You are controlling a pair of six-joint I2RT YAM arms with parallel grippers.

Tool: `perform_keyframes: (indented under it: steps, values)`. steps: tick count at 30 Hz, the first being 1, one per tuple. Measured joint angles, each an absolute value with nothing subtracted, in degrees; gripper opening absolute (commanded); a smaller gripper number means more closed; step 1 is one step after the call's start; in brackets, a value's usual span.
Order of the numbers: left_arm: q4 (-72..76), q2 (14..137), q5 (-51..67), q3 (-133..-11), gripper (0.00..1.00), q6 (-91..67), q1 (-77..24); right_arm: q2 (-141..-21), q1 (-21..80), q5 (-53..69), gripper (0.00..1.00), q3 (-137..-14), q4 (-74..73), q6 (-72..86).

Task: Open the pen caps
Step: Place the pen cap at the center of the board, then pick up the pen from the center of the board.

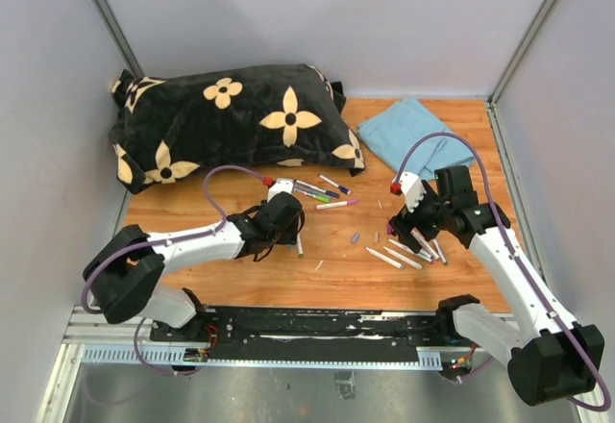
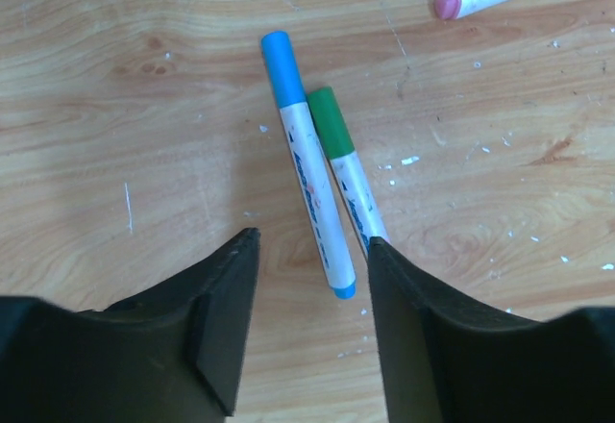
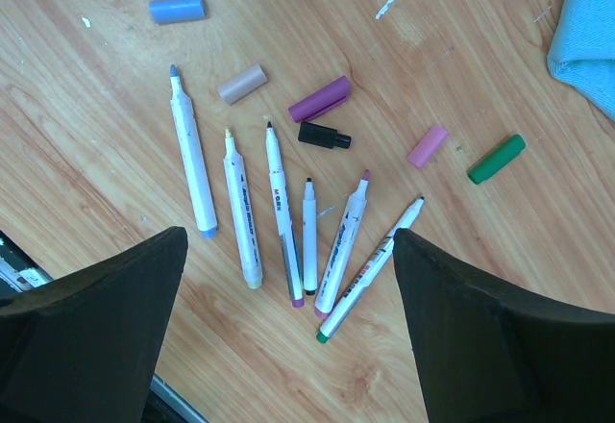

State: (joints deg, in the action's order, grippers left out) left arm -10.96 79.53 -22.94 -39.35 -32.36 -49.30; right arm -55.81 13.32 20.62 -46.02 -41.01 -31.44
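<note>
Wooden tabletop (image 1: pixel 336 274), scratched and flecked white. Left gripper (image 2: pixel 312 250) spread apart and empty, poised over the tail ends of two touching pens (image 2: pixel 317 192), blue cap (image 2: pixel 280 67) and green cap (image 2: pixel 327 121) on. Right gripper (image 3: pixel 288 250) wide open, holding nothing, above six uncapped pens (image 3: pixel 279 202), loose caps (image 3: pixel 320 98) scattered just beyond their tips.

- A black plush cushion with cream flower shapes (image 1: pixel 231 120) lies at the far left of the wooden desk (image 1: pixel 327 269), and a folded light-blue cloth (image 1: pixel 413 135) lies to its right.
- Just before the cushion, mid-desk, several capped white marker pens (image 1: pixel 322 190) lie scattered.
- Between the tips of the left pincer (image 2: pixel 312 279) lie the near ends of a blue-capped white pen (image 2: pixel 312 202) and, touching it on the right, a green-capped white pen (image 2: pixel 351 183).
- Below the right pincer (image 3: pixel 288 240), six uncapped white pens (image 3: pixel 279 221) lie in a row, with loose plastic caps (image 3: pixel 320 99) strewn behind them.
</note>
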Motion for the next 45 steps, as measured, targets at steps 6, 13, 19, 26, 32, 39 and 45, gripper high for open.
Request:
perform_keyframes:
  steps: [6,13,19,26,32,39,45]
  values:
    - [-10.2,83.72,-20.71,-40.36,0.41,-31.44,-46.57,-55.79,13.32,20.62,0.89,-46.02,-41.01,-31.57]
    - [-10.04,86.52,-18.74,-41.17,0.41,-30.72,-46.02,-55.7,13.32,20.95,0.89,-46.02,-41.01,-31.62]
    - [-9.85,87.59,-18.46,-41.87,0.36,-30.24,-45.63,-55.7,13.32,21.08,0.89,-46.02,-41.04,-31.64]
    - [-9.96,88.73,-19.75,-42.63,0.25,-29.58,-44.99,-55.68,13.39,21.61,0.89,-46.02,-41.06,-31.75]
    - [-9.67,89.32,-19.84,-43.13,0.02,-28.8,-44.73,-55.59,13.54,22.46,0.89,-46.02,-41.15,-31.92]
    - [-10.52,87.44,-19.9,-42.26,0.0,-28.73,-44.69,-52.23,14.72,26.98,0.89,-46.02,-41.82,-32.69]
    - [-10.83,76.64,-20.21,-38.04,0.0,-29.17,-44.66,-46.26,15.62,36.23,0.99,-45.93,-39.46,-32.99]
